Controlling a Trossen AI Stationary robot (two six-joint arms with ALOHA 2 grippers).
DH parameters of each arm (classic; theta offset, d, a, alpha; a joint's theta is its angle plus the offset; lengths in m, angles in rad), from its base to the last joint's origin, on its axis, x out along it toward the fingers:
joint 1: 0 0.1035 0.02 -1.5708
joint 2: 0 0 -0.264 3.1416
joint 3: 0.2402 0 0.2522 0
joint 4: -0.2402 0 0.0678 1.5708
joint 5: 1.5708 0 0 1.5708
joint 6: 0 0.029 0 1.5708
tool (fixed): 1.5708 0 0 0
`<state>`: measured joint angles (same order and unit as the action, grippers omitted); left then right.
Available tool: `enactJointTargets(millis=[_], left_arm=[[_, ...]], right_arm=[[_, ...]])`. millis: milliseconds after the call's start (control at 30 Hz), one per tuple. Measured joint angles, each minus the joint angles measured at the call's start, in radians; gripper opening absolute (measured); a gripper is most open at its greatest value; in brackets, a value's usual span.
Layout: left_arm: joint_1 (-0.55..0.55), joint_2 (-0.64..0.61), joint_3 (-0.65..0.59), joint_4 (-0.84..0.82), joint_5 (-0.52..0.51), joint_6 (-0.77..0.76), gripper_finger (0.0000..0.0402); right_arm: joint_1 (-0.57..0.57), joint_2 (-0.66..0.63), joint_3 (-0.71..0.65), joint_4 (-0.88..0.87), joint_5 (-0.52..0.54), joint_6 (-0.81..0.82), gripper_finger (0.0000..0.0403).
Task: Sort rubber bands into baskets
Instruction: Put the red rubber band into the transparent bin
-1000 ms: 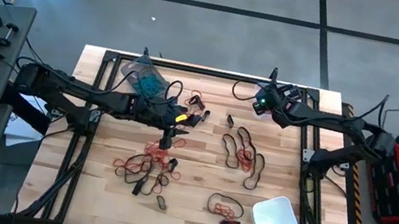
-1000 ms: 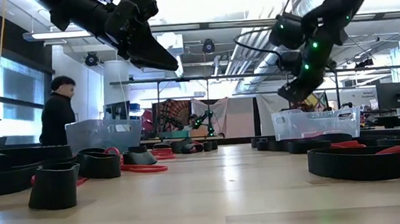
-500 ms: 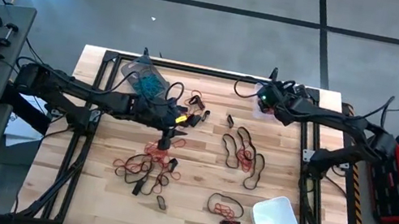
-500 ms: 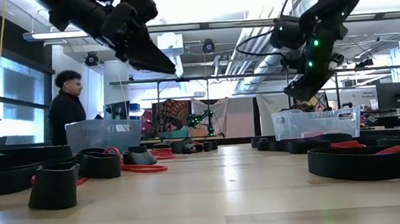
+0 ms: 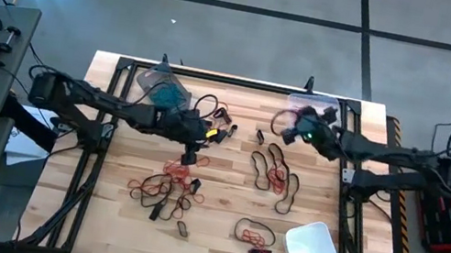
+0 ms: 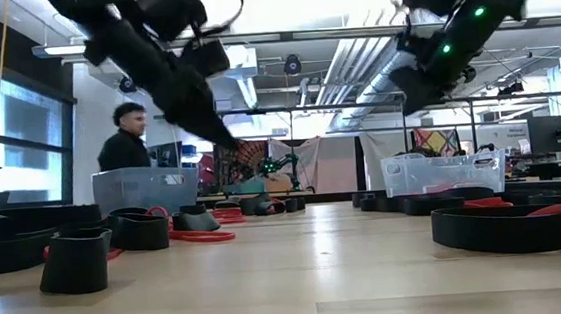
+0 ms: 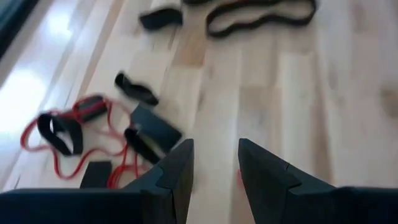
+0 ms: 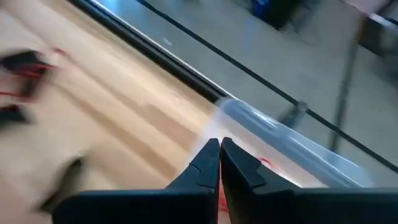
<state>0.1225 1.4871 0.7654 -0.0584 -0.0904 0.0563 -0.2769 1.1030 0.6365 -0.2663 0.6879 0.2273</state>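
Left fingers (image 7: 214, 163): apart, empty, above red bands (image 5: 176, 172) mid-bench; nearer arm.
Right fingers (image 8: 219, 163): together, empty, by clear basket (image 5: 315, 105) at far right corner.
Band axis: tangled, unclear.

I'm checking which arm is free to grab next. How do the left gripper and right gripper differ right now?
The left gripper has its fingers apart with nothing between them, while the right gripper is shut, fingertips touching. The left gripper hangs over the loose red and black rubber bands mid-table; the right gripper is at the far right of the table by the clear basket. Neither visibly holds a band.
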Motion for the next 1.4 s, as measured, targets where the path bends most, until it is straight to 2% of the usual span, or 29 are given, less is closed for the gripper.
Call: enactJointTargets(millis=[200,400,600,967,1067,1300,1400], left_arm=[[0.103,0.093,0.000,-0.003,-0.014,0.008,0.0120],[0.194,0.131,0.003,-0.018,0.004,0.041,0.0120],[0.197,0.174,0.006,-0.026,0.027,0.115,0.0120],[0.196,0.239,0.061,-0.060,0.001,0.138,0.0118],[0.196,0.239,0.061,-0.074,0.001,0.139,0.0103],[0.180,0.235,0.062,-0.110,-0.003,0.174,0.0020],[0.166,0.225,0.062,-0.115,-0.033,0.175,0.0005]], right_arm=[[0.139,-0.030,-0.037,0.071,0.013,0.014,0.0001],[0.209,-0.022,-0.037,0.085,0.063,0.022,0.0000],[0.228,-0.022,-0.037,0.092,0.091,0.027,0.0000],[0.228,-0.022,-0.037,0.099,0.096,0.028,0.0000],[0.228,-0.022,-0.037,0.099,0.096,0.027,0.0000],[0.228,-0.021,-0.037,0.099,0.096,0.027,0.0000],[0.228,-0.021,-0.037,0.099,0.096,0.027,0.0000]])
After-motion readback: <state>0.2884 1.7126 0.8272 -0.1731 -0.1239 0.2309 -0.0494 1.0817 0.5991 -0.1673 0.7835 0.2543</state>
